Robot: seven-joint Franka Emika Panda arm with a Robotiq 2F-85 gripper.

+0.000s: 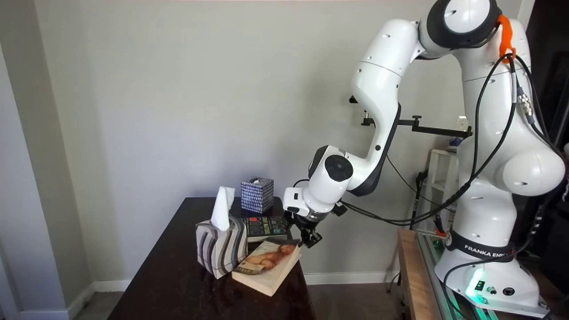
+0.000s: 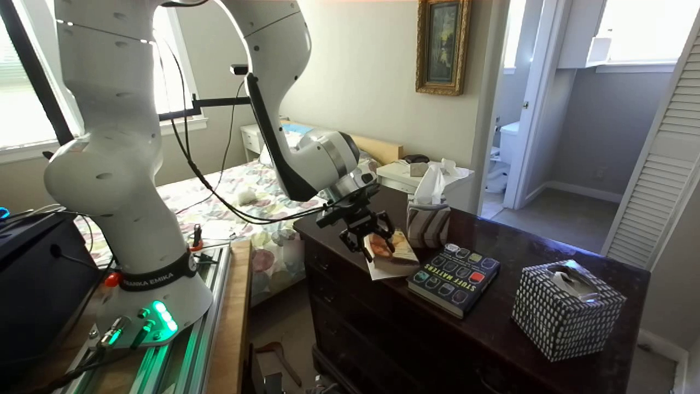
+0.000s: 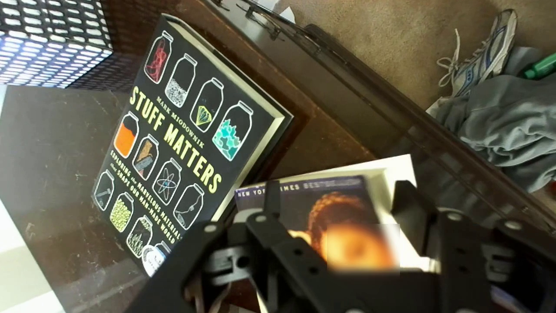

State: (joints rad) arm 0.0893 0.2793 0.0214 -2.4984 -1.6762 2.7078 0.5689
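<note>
1. Gripper (image 3: 339,191) low over the paperback (image 1: 266,260), jaws spread apart; contact I can't tell from here.
2. That paperback lies on the dark dresser (image 1: 171,275) near its edge, beside the striped tissue box (image 1: 221,251).
3. Stuff Matters hardback (image 2: 456,279) close by, patterned tissue box (image 2: 569,314) beyond.

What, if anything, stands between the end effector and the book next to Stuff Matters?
Nothing visible does: the open end effector is at the edge of the book. Stuff Matters and the striped tissue box sit beside it, not in between.
</note>
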